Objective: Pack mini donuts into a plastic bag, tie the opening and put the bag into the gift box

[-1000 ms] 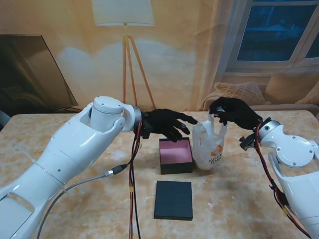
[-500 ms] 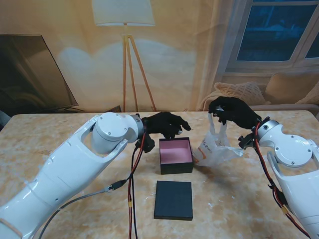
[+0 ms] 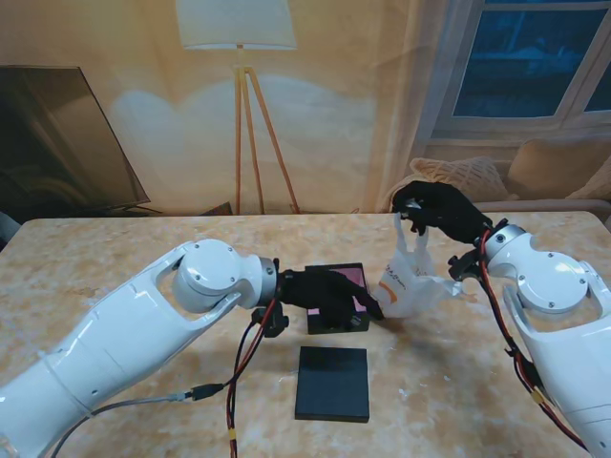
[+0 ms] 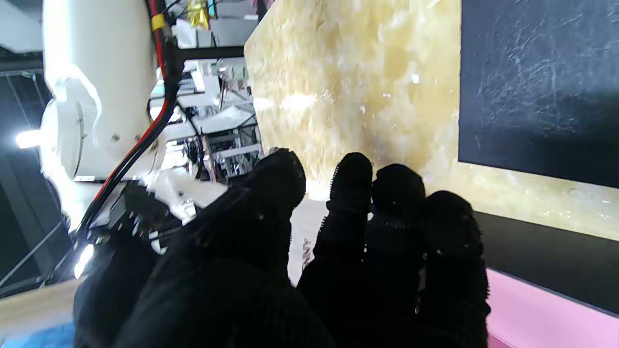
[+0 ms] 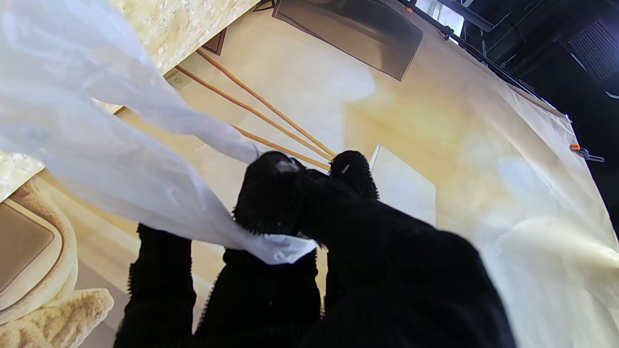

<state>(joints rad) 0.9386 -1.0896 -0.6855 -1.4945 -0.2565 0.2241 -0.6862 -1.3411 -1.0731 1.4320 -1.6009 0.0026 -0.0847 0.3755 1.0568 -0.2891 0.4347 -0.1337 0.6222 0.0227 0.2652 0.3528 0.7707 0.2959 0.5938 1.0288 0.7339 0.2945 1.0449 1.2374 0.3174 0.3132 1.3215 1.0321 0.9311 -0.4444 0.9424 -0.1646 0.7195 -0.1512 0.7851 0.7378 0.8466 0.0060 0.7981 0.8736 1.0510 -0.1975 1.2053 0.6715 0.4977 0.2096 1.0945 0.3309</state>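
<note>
The bag [image 3: 409,284] hangs by its gathered top from the right hand [image 3: 434,212], which grips the plastic between thumb and fingers; its belly sags to the counter [image 3: 143,258] just right of the box [image 3: 336,298]. The donuts cannot be made out through the plastic. The left hand [image 3: 325,291] lies over the box, its fingertips near the bag's lower side; in the wrist view its fingers [image 4: 394,232] are curled close together, but whether they hold anything I cannot tell.

The step in hand looks like seating the bag in the box. To do it well, lift the bag enough for its bottom to clear the near wall, carry it left until it hangs over the pink floor, then lower it straight down. The left hand would do best to steady the box from outside rather than cover the opening.

The box walls are the edges to mind; a dragging bag could snag or tip the box. The lid [image 3: 332,383] lies nearer to me, apart, with bare counter around it.
</note>
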